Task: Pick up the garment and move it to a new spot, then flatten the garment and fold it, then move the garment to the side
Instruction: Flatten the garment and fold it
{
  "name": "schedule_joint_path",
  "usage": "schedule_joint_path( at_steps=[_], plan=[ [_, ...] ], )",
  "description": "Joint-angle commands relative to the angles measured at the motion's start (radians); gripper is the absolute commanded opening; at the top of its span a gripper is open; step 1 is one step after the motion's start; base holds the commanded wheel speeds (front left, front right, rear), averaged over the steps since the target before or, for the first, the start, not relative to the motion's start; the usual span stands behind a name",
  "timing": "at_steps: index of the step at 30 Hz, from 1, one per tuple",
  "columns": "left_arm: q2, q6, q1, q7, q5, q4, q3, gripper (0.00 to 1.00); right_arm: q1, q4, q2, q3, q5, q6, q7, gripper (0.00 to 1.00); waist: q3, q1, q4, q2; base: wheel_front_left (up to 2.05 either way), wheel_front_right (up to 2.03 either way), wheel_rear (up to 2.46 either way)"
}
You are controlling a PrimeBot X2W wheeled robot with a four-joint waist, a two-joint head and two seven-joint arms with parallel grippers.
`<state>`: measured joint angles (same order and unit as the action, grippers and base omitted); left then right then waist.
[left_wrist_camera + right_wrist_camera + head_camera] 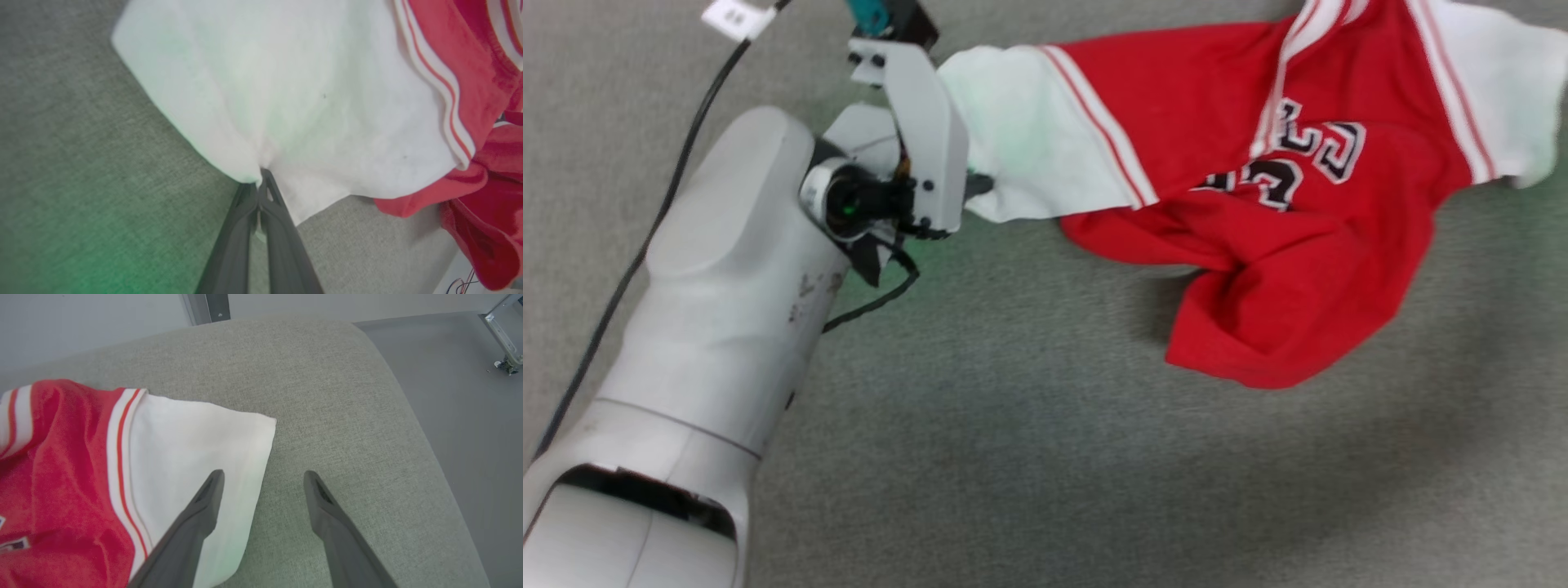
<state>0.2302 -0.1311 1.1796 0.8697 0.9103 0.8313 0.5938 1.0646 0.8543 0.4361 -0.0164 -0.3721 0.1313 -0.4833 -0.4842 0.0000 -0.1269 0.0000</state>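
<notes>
Two grippers are over a grey cushion (pixel 1013 457). At the left, the left gripper (pixel 260 185) is pinched tight on one white sleeve (pixel 286 81) of the red shirt (pixel 1282 245), which is spread rumpled over the cushion. At the right, the right gripper (pixel 263 477) hangs over the edge of the other sleeve (pixel 196 437), fingers apart and holding nothing.

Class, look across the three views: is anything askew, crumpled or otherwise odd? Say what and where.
Yes: the garment lies askew on the grey cushion, its red body bunched into folds that crease the lettering. The left gripper is shut on one white sleeve's edge, puckering it; the right gripper is open by the other sleeve.
</notes>
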Motion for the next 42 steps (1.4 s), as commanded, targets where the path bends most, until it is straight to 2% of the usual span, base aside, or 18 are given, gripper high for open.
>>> schedule_joint_path(
  at_steps=[1,6,9,12,17,18,19,20,28,30,36,42],
  plan=[
    [-0.017,0.004,-0.046,0.015,-0.005,0.017,0.029,0.00,0.036,0.036,-0.008,-0.027,0.013,-0.001,0.009,1.00,-0.043,0.0000,0.039,0.0000,0.00,0.00,0.00],
    [-0.021,0.003,-0.050,0.031,0.012,-0.017,0.052,0.00,0.151,0.238,0.029,-0.186,0.133,-0.001,0.040,1.00,-0.070,0.0000,0.073,0.0000,0.00,0.00,0.00],
    [-0.018,0.003,-0.059,0.044,0.020,-0.037,0.066,0.00,0.187,0.329,0.012,-0.242,0.213,-0.001,0.044,1.00,-0.083,0.0000,0.086,0.0000,0.00,0.00,0.00],
    [-0.004,0.005,-0.066,0.050,0.026,-0.054,0.078,0.00,0.211,0.378,-0.014,-0.299,0.241,-0.001,0.056,1.00,-0.096,0.0000,0.087,0.0000,0.00,0.00,0.00],
    [0.013,0.007,-0.073,0.047,0.035,-0.070,0.087,0.00,0.205,0.416,-0.045,-0.338,0.285,-0.001,0.060,1.00,-0.096,0.0000,0.087,0.0000,0.00,0.00,0.00],
    [0.013,0.007,-0.073,0.046,0.040,-0.075,0.087,0.00,0.204,0.420,-0.045,-0.341,0.296,-0.001,0.056,0.50,-0.096,0.0000,0.088,0.0000,0.00,0.00,0.00],
    [0.013,0.007,-0.073,0.046,0.044,-0.079,0.086,0.00,0.204,0.422,-0.043,-0.342,0.303,-0.001,0.053,0.17,-0.096,0.0000,0.089,0.0000,0.00,0.00,0.00],
    [0.012,0.007,-0.073,0.046,0.046,-0.083,0.085,0.00,0.205,0.424,-0.042,-0.346,0.308,-0.001,0.054,0.00,-0.097,0.0000,0.089,0.0000,0.00,0.00,0.00],
    [-0.018,0.006,-0.076,0.013,0.097,-0.105,0.062,0.00,0.239,0.413,-0.020,-0.376,0.354,-0.001,0.131,0.00,-0.084,0.0000,0.098,0.0000,0.00,0.00,0.00],
    [-0.034,0.004,-0.067,-0.015,0.122,-0.110,0.040,0.00,0.258,0.398,-0.033,-0.364,0.361,-0.001,0.162,0.00,-0.067,0.0000,0.101,0.0000,0.00,0.00,0.00],
    [-0.050,0.002,-0.036,-0.164,0.195,-0.131,-0.059,0.00,0.282,0.344,-0.058,-0.274,0.356,-0.001,0.287,0.00,0.009,0.0000,0.120,0.0000,0.00,0.00,0.00],
    [-0.060,0.008,0.023,-0.336,0.265,-0.118,-0.192,0.00,0.333,0.293,-0.084,-0.165,0.300,-0.001,0.345,0.00,0.042,0.0000,0.138,0.0000,0.00,0.00,0.00]
  ],
)
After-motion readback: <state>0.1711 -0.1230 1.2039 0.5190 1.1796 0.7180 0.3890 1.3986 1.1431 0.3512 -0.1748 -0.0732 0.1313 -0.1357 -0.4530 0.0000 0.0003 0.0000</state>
